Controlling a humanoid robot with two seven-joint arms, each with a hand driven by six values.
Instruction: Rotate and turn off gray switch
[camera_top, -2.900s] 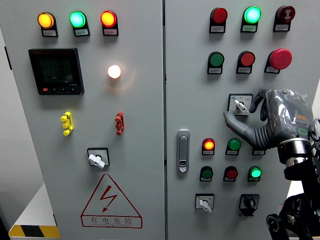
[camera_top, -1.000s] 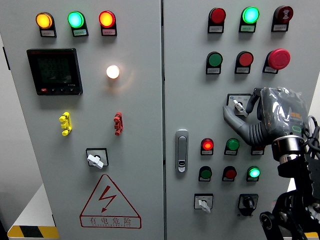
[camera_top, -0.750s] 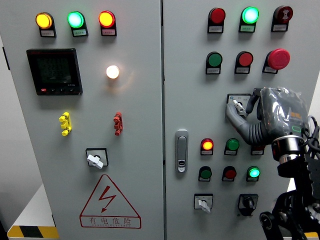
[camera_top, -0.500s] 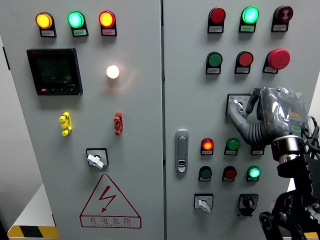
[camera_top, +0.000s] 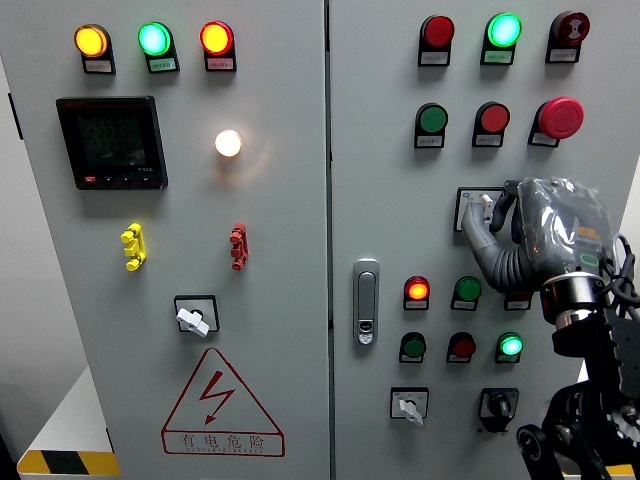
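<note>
One right hand (camera_top: 520, 225) fingers pinching gray switch (camera_top: 481, 208), knob partly hidden.

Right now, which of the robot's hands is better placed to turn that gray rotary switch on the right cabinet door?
The right. The plastic-wrapped gray right hand already sits at the gray rotary switch on its square black-framed plate, fingers curled around the knob. No left arm shows anywhere in the head view.
</note>
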